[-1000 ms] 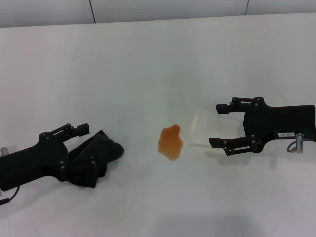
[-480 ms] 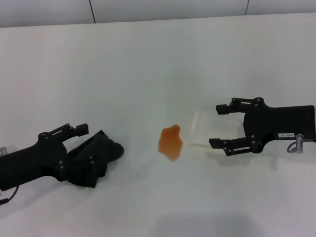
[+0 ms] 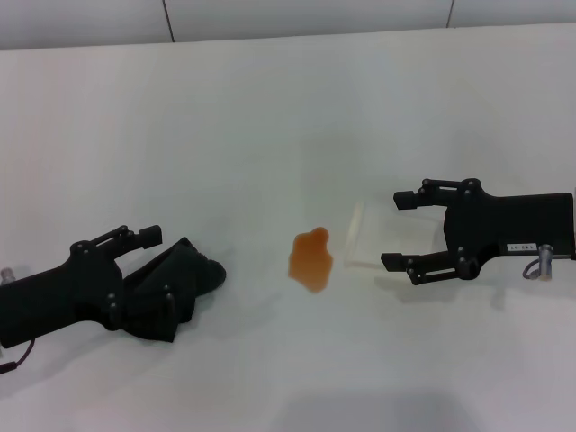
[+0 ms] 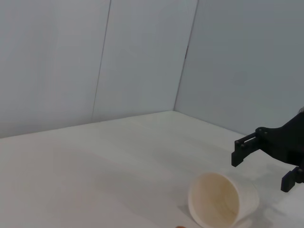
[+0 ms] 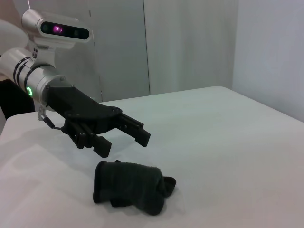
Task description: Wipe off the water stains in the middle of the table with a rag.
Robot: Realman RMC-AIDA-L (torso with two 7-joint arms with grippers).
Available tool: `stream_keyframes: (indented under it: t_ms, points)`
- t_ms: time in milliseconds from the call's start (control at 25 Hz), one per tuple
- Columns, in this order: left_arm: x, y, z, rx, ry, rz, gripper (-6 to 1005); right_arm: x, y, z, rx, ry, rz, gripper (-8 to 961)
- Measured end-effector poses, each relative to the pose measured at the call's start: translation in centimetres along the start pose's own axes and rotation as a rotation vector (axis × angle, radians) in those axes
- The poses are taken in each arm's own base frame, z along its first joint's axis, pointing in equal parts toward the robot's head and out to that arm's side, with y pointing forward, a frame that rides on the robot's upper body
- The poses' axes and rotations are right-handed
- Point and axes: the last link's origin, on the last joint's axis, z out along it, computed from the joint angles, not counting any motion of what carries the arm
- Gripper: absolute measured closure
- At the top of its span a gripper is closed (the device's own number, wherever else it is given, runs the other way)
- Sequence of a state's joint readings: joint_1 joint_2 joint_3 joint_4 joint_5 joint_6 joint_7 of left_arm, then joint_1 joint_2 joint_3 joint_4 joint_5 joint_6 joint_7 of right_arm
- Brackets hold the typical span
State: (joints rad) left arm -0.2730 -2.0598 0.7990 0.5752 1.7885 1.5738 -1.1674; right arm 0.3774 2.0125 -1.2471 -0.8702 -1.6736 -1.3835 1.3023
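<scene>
The water stains (image 3: 310, 259) are one orange-amber blotch in the middle of the white table (image 3: 270, 117). The black rag (image 3: 184, 283) lies bunched on the table at the left. My left gripper (image 3: 155, 265) is open and hovers just above the rag; the right wrist view shows the gripper (image 5: 122, 142) clear of the rag (image 5: 130, 187). My right gripper (image 3: 391, 229) is open and empty to the right of the stain, its fingers near a translucent cup (image 3: 360, 236) lying on its side. The cup also shows in the left wrist view (image 4: 222, 198).
The tipped cup lies between the stain and my right gripper, which also shows in the left wrist view (image 4: 262, 167). Grey wall panels (image 3: 297, 16) run along the table's far edge.
</scene>
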Motion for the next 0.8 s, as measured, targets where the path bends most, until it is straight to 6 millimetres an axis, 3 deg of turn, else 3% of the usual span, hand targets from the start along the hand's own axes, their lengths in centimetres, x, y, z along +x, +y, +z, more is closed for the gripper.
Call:
stream_keyframes:
  t_ms: [800]
  points:
    - [0.04, -0.06, -0.06, 0.002, 0.001, 0.001, 109, -0.2, -0.04, -0.02, -0.001, -0.002, -0.003, 96]
